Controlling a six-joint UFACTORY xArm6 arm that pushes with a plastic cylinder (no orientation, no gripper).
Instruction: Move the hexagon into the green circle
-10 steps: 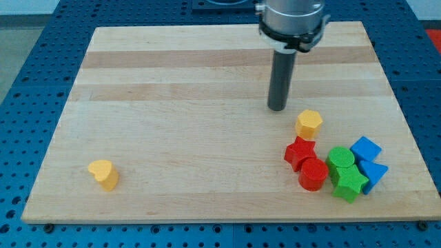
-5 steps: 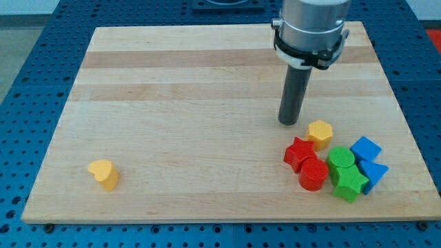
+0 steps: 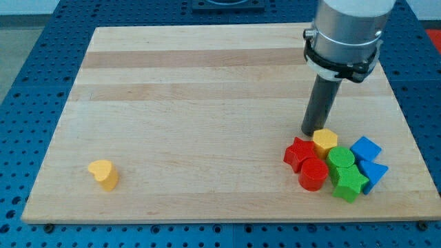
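Wooden board [image 3: 172, 103] on blue pegboard bench. We have no pincer, only rod; my tip [image 3: 311, 133] sits just behind yellow hexagon [image 3: 325, 142], touching or nearly so. Hexagon wedged in cluster at view's lower right: against red star [image 3: 299, 152], green circle [image 3: 340, 158] just beside, red cylinder [image 3: 313, 174] below. We judge hexagon light, rigid, slides easily; flat faces take push well, off-centre push would spin it. Contact with circle looks made or close.

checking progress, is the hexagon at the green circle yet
Nearly done: the yellow hexagon sits beside the green circle, apparently touching it and the red star. In hand: my tip is against the hexagon's upper left. Left: perhaps a final nudge.
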